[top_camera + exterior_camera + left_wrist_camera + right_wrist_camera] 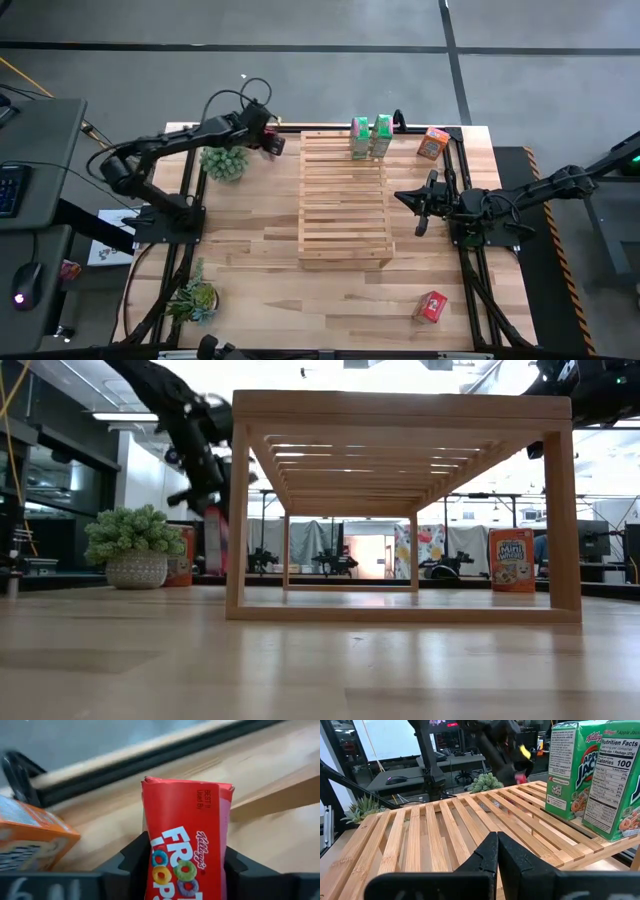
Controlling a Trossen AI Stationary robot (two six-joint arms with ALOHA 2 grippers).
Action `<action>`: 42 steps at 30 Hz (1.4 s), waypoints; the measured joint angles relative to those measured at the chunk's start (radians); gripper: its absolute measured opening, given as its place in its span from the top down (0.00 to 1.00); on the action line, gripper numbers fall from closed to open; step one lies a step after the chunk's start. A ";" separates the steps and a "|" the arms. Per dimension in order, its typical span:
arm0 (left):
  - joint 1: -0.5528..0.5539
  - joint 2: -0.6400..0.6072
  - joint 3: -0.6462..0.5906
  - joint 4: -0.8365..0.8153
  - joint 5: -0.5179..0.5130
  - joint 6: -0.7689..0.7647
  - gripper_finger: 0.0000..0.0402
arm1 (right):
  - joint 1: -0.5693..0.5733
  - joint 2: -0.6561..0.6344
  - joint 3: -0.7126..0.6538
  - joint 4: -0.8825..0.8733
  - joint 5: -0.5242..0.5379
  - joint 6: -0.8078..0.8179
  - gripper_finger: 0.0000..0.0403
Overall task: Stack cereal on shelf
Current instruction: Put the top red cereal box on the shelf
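Cereal: a red box (186,845) is clamped in the left gripper's (274,141) fingers just beside the shelf (344,200); right gripper (497,851) fingers pressed together, empty, over the shelf's edge.

Our count of the table: cereal boxes, shelf, plants and arms

We count two green Apple Jacks cardboard boxes (360,138) (381,136) standing side by side on the one pale slatted wooden shelf (343,215); three red or orange boxes, namely an orange one (433,143) at the far right of the table, a red one (432,306) lying near the front right, and a red Froot Loops box (186,850) in the left gripper (272,141); part of a further orange box (31,840) in the left wrist view; two small green bushy plants (223,162) (194,298); and two dark arms.
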 joint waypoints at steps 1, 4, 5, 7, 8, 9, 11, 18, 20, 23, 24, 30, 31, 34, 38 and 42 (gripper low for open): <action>0.000 -0.028 0.013 -0.013 0.004 0.000 0.66 | 0.000 0.000 0.000 0.000 0.000 0.000 1.00; -0.005 -0.123 0.070 -0.045 0.003 0.013 0.65 | 0.000 0.000 0.000 0.000 0.003 0.000 1.00; -0.012 -0.154 0.094 -0.057 0.001 0.017 0.64 | 0.000 0.000 0.000 0.000 0.005 0.000 1.00; -0.039 -0.210 0.145 -0.084 0.000 0.018 0.64 | 0.000 0.000 0.000 0.000 0.010 0.000 1.00; -0.060 -0.233 0.172 -0.102 0.000 0.023 0.64 | 0.000 0.000 0.000 0.000 0.010 0.000 1.00; -0.087 -0.252 0.202 -0.127 0.001 0.031 0.64 | 0.000 0.000 0.000 0.000 0.010 0.000 1.00; -0.162 -0.273 0.265 -0.178 -0.002 0.044 0.65 | 0.000 0.000 0.000 0.000 0.011 0.000 1.00; -0.544 -0.207 0.450 -0.251 -0.057 0.058 0.66 | 0.000 0.000 0.000 0.000 0.033 0.000 1.00; -0.642 -0.149 0.521 -0.249 -0.073 0.085 0.66 | 0.000 0.000 0.000 0.001 0.034 0.000 1.00; -0.747 -0.041 0.654 -0.250 -0.080 0.156 0.66 | 0.000 -0.001 0.000 0.002 0.033 0.004 1.00; -0.772 -0.001 0.705 -0.248 -0.086 0.189 0.66 | 0.000 -0.001 0.000 0.003 0.033 0.005 1.00; -0.810 0.253 1.007 -0.291 -0.132 0.331 0.66 | 0.000 -0.001 0.000 0.009 0.033 0.008 1.00; -0.806 0.290 1.046 -0.298 -0.132 0.346 0.66 | 0.000 -0.001 0.000 0.009 0.033 0.008 1.00; -0.791 0.386 1.132 -0.298 -0.131 0.397 0.66 | 0.000 -0.001 0.000 0.009 0.033 0.008 1.00; -0.763 0.480 1.162 -0.294 -0.123 0.446 0.65 | 0.000 -0.002 0.000 0.009 0.033 0.008 1.00; -0.730 0.546 1.162 -0.296 -0.122 0.448 0.63 | 0.000 -0.003 0.000 0.029 0.033 -0.017 1.00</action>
